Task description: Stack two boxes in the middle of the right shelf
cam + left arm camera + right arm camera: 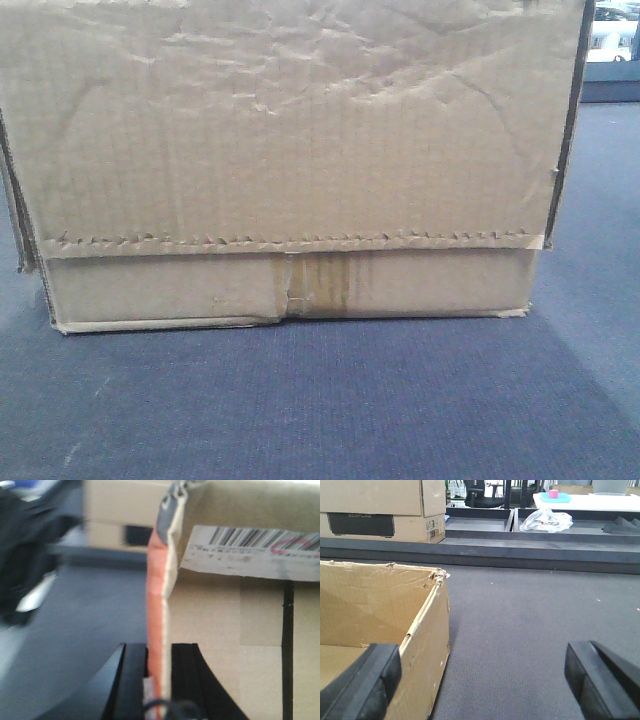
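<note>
A large tan cardboard box (300, 130) with a wrinkled face, serrated flap edge and brownish tape stain fills the front view and stands on dark carpet. My left gripper (160, 652) is shut on the upright edge of the box's wall (156, 605), which glows orange; a barcode label (250, 550) is on the box's side. My right gripper (482, 662) is wide open over the box's open corner (427, 615), with its left finger (375, 677) inside the box and its right finger (597, 680) over the carpet. The right shelf is out of view.
Dark blue-grey carpet (530, 620) lies to the right of the box. A low dark ledge (520, 550) runs across the back. Other cardboard cartons (380, 505) stand at the back left. A crumpled plastic bag (545, 520) and a white table (600, 502) are further back.
</note>
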{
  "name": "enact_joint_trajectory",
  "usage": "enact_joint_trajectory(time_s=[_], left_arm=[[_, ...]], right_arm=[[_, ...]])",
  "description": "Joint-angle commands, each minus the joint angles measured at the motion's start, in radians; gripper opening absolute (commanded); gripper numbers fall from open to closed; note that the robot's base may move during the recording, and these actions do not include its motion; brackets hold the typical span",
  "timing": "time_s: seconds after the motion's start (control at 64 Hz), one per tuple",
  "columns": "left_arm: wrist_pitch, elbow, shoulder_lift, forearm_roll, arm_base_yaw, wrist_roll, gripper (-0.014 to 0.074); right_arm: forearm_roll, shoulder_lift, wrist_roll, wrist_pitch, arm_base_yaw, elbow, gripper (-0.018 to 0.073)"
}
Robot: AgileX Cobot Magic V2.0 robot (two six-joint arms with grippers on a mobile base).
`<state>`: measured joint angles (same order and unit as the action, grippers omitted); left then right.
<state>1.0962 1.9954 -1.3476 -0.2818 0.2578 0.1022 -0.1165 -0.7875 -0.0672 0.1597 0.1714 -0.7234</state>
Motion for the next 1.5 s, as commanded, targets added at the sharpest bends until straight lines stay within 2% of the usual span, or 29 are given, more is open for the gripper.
enact_joint_trajectory(time_s=[0.0, 0.141, 0.266, 0.359, 0.422, 0.516, 0.578, 0.797, 0.938, 1.047, 1.109, 1.219, 1.344, 1.375, 1.484], left_arm=[[-0.030, 0.012, 0.003, -0.055, -0.072, -0.032, -0.0111], [-0.039, 0.012, -0.036, -0.033, -0.240, -0.080, -0.0111], [-0.035, 0.012, -0.105, 0.058, -0.385, -0.168, -0.0111], [-0.031, 0.012, -0.166, 0.127, -0.468, -0.216, -0.0111], [-0.031, 0.012, -0.212, 0.142, -0.510, -0.220, -0.0111], [-0.022, 0.012, -0.277, 0.167, -0.547, -0.220, -0.0111], [-0.018, 0.012, -0.316, 0.183, -0.551, -0.251, -0.0111], [-0.010, 0.012, -0.430, 0.180, -0.556, -0.265, -0.0111], [-0.002, 0.012, -0.459, 0.150, -0.556, -0.265, -0.0103], [0.002, 0.012, -0.462, 0.136, -0.556, -0.265, -0.0001], [0.002, 0.012, -0.462, 0.134, -0.556, -0.265, 0.0110], [0.000, 0.012, -0.462, 0.123, -0.556, -0.265, 0.0363], [-0.010, 0.014, -0.442, 0.091, -0.556, -0.265, 0.0593], [-0.016, 0.014, -0.434, 0.089, -0.556, -0.265, 0.0621], [-0.033, 0.014, -0.384, 0.088, -0.556, -0.264, 0.0608]], right_arm=[[0.008, -0.001, 0.000, -0.009, 0.002, -0.006, 0.0570], [0.008, -0.001, 0.000, -0.009, 0.002, -0.006, 0.0570], [0.008, -0.001, 0.000, -0.009, 0.002, -0.006, 0.0570], [0.008, -0.001, 0.000, -0.009, 0.002, -0.006, 0.0570], [0.008, -0.001, 0.000, -0.009, 0.002, -0.006, 0.0570], [0.008, -0.001, 0.000, -0.009, 0.002, -0.006, 0.0570], [0.008, -0.001, 0.000, -0.009, 0.002, -0.006, 0.0570], [0.008, -0.001, 0.000, -0.003, 0.002, -0.006, 0.0570], [0.008, -0.001, 0.000, -0.005, 0.002, -0.006, 0.0570], [0.008, -0.001, 0.000, -0.020, 0.002, -0.006, 0.0570], [0.008, -0.001, 0.000, -0.034, 0.002, -0.006, 0.0570], [0.008, -0.001, 0.000, -0.062, 0.002, -0.006, 0.0570], [0.008, -0.001, 0.000, -0.069, 0.002, -0.006, 0.0570], [0.008, -0.001, 0.000, -0.064, 0.002, -0.006, 0.0570], [0.008, -0.001, 0.000, -0.050, 0.002, -0.006, 0.0570]])
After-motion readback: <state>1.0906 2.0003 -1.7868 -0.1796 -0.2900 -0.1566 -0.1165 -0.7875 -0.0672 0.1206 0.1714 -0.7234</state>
